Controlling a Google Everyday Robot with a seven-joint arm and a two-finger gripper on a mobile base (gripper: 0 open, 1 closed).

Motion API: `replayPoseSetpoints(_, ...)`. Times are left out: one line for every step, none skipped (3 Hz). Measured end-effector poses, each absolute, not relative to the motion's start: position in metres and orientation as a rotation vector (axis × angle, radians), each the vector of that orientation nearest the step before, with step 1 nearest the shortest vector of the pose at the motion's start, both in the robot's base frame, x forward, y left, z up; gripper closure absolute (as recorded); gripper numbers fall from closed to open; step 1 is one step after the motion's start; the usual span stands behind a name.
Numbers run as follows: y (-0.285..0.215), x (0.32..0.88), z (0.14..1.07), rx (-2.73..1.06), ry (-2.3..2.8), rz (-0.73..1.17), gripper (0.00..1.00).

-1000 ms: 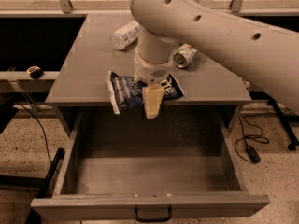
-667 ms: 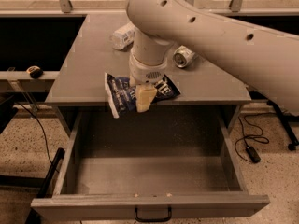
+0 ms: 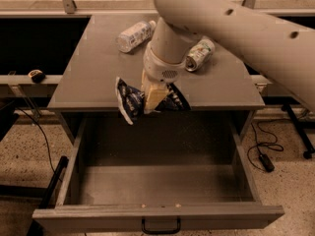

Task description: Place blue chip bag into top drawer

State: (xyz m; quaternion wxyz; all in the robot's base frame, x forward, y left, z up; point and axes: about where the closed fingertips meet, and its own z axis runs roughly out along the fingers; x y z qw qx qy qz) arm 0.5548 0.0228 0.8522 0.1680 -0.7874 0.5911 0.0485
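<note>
Position first: the end effector point(image 3: 153, 101) sits at the near edge of the bench point(image 3: 88, 77), clenched on the blue chip bag point(image 3: 129, 100), which I judge to be still resting on the surface. The bag's long axis runs left to right across the grip. Its crinkled left end sticks out to the left and its right end to the right of the fingers. The top drawer point(image 3: 98, 215) is pulled open, and its cavity lies below the bag and nearer than it. The bag lies about over the drawer's far edge, not yet inside. I judge the coming move to be a short travel nearward, then down. The clear bottle point(image 3: 135, 35) and the can point(image 3: 199, 53) lie farther back on the bench, apart from that path.
</note>
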Motion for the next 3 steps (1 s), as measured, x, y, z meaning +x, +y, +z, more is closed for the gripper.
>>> replayPoseSetpoints(-0.010,0.522,0.892,-2.079,1.676,0.266,1.00)
replayPoseSetpoints(-0.052,0.467,0.884,-1.994,1.783,0.261,1.00)
replayPoseSetpoints(-0.053,0.459,0.856,-2.019,1.812,0.260,1.00)
